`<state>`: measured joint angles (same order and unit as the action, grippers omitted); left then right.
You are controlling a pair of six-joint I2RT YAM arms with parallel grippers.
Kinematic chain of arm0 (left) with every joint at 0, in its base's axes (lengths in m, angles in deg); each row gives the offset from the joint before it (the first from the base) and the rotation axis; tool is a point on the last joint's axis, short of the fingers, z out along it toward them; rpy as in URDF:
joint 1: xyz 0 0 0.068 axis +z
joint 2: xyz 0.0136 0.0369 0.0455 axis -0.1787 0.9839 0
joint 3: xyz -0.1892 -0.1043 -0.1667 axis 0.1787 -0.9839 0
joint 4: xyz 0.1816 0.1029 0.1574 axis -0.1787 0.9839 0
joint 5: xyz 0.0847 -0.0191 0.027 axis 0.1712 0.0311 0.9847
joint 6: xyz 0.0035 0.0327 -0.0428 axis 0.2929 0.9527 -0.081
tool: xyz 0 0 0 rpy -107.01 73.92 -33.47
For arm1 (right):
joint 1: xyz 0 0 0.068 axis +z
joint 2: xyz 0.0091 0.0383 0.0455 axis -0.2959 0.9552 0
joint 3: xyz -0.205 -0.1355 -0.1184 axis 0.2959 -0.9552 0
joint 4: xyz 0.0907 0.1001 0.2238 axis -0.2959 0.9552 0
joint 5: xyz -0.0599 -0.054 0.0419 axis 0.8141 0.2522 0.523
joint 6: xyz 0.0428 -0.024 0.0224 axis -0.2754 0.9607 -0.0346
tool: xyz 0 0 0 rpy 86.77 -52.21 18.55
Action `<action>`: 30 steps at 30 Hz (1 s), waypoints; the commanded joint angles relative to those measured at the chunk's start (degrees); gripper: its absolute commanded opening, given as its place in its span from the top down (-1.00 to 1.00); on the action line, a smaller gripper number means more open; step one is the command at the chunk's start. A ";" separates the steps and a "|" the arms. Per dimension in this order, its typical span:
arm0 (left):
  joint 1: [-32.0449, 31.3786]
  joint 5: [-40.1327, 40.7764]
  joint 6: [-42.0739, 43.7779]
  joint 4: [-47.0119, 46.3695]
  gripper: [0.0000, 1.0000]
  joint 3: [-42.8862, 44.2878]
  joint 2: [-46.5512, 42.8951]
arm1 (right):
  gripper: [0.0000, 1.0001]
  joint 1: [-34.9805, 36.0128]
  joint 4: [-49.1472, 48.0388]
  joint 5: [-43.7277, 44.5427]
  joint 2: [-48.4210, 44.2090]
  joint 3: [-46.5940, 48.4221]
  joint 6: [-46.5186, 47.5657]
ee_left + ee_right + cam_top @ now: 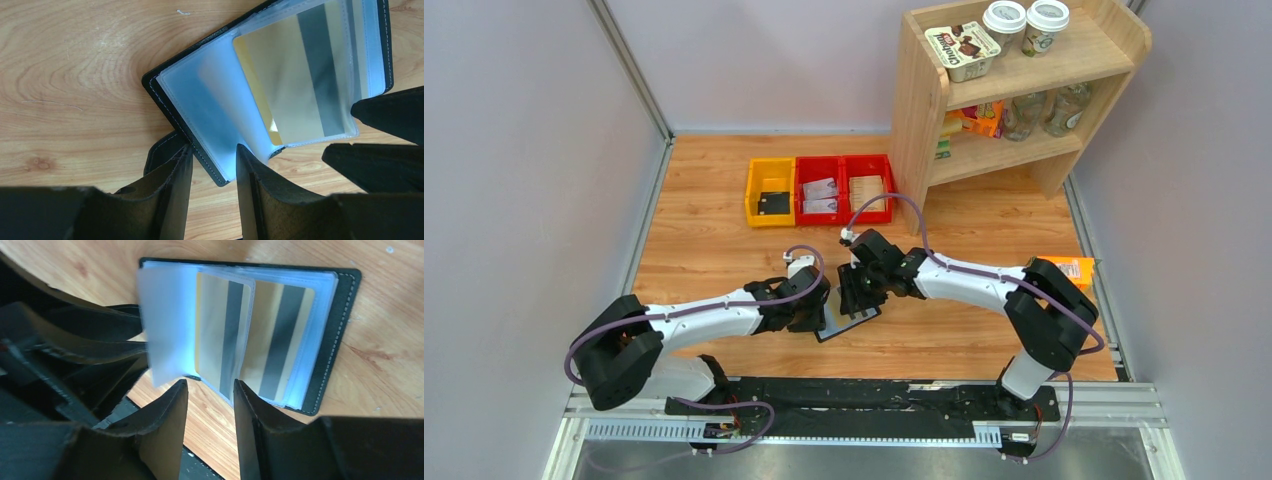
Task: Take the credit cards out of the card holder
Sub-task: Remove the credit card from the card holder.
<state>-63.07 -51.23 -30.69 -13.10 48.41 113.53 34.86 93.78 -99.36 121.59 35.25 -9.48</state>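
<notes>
While the card holder [200,105] lies open on the surface [75,75] close to its near edge, between the two arms, the step in hand looks to be drawing a card from the clear sleeves [165,325]. At the left, the left gripper [214,150] has its jaws half apart about the holder's near corner, one by the strap tab [162,150]. Whether they truly pinch it cannot be told, but that side should pin the cover down. In the middle the credit cards [222,335], gold-faced with a grey stripe, sit inside the sleeves. At the right, the right gripper [210,385] has its jaws part open at a sleeve's near edge, seemingly clamping nothing. It ought to catch the card alone, not the plastic, and pull in line with the pocket's opening.
</notes>
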 commanded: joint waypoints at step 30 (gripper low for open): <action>3.89 -2.92 -8.73 -16.47 -0.33 -10.04 -21.58 | 0.20 -5.13 -6.53 1.23 -2.91 -3.24 1.61</action>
<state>-62.35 -48.06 -37.05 -18.45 39.15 87.04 31.72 89.21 -98.99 120.45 33.26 -8.56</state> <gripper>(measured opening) 0.660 0.412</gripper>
